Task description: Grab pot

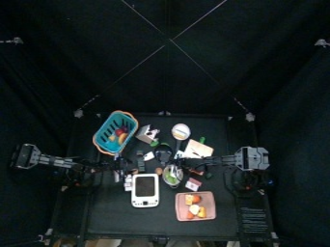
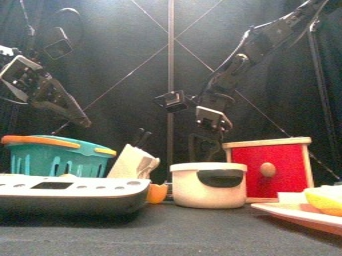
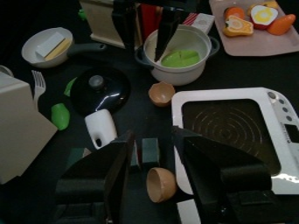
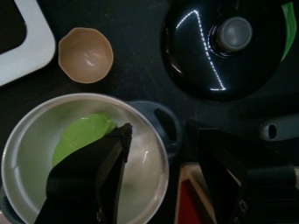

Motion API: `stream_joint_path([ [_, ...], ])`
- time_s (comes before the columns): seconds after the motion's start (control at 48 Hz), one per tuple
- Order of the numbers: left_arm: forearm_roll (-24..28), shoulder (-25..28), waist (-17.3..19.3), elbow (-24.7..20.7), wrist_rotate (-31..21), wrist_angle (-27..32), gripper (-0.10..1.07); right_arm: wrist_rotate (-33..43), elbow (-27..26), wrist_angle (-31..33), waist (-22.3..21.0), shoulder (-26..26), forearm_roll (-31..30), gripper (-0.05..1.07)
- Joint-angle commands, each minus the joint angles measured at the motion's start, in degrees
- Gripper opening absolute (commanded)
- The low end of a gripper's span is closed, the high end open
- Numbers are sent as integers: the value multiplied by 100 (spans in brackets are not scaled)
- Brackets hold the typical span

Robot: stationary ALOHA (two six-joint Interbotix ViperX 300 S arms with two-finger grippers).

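You see a small black table (image 1: pixel 110 224) with many things crowded on it. The biggest is the teal basket (image 2: pixel 54 155) at the back left, with an orange rim and some food inside. In front of it sits the white induction cooktop (image 2: pixel 67 196), flat and wide, close to the front edge. To the right stands a red box (image 2: pixel 271 166) with a wooden top and a round knob. Right beside that box, touching or almost touching it, is the pot (image 2: pixel 209 185) you want: white, round, with a black handle, and something green lying inside it (image 4: pixel 79 154). A pink tray (image 3: pixel 260 37) holding orange food lies at the front right. The pot's black lid (image 4: pixel 222 45) rests flat on the table just beside the pot, and a small tan bowl (image 4: pixel 86 52) sits near them both. Your right gripper (image 4: pixel 158 175) hangs just above the pot with its jaws spread wide, one jaw over the inside of the pot and the other outside its rim, holding nothing. Your left gripper (image 3: pixel 155 156) hovers over the table near the cooktop, jaws open a little way and empty, with a small wooden cup (image 3: pixel 162 183) below it.
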Motion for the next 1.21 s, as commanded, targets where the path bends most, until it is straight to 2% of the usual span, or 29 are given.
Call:
stream_joint_path([
  [0.0, 9, 0, 18, -70, -9, -44, 80, 0, -79, -44, 9, -123, 0, 86],
  [0.104, 9, 0, 26, -70, -9, -53, 80, 0, -88, -88, 0, -79, -9, 80],
  [0.25, 9, 0, 26, -70, -9, -53, 80, 0, -132, -97, -26, 18, 0, 65],
  [0.396, 9, 0, 26, -53, -9, -44, 80, 26, -246, -44, -35, 35, 0, 54],
  [0.854, 9, 0, 26, -53, -9, -44, 80, -9, -387, 369, -35, -387, 79, 52],
  [1.188, 9, 0, 26, -53, -9, -35, 80, -53, -387, 378, -35, -483, 387, 52],
])
